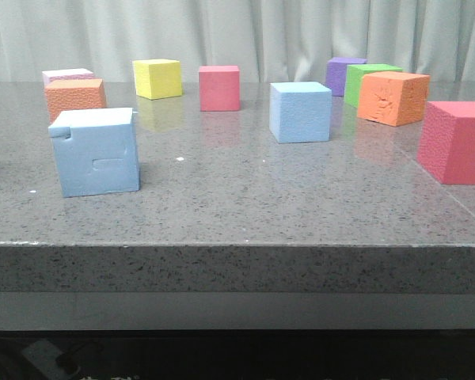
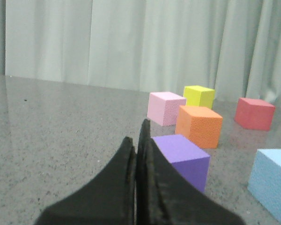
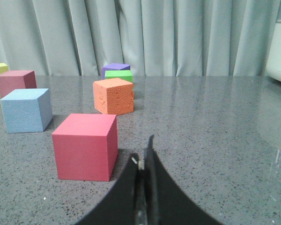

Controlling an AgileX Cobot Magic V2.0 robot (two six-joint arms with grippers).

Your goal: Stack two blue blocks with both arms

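Two blue blocks stand apart on the grey table. The notched one (image 1: 95, 152), with a rectangular dent, is at the front left; the plain one (image 1: 301, 112) is further back, near the middle. Neither arm shows in the front view. My left gripper (image 2: 137, 133) is shut and empty, low over the table, with a light-blue block (image 2: 274, 183) off to its side. My right gripper (image 3: 142, 150) is also shut and empty; the plain blue block (image 3: 27, 110) lies ahead of it beyond a red cube.
A purple cube (image 2: 182, 159) sits right beside the left fingers. A red cube (image 3: 86, 146) stands close to the right fingers. Orange (image 1: 75, 98), yellow (image 1: 157, 78), pink-red (image 1: 219, 87), purple (image 1: 344, 75), green (image 1: 370, 79) and orange (image 1: 393, 97) cubes line the back.
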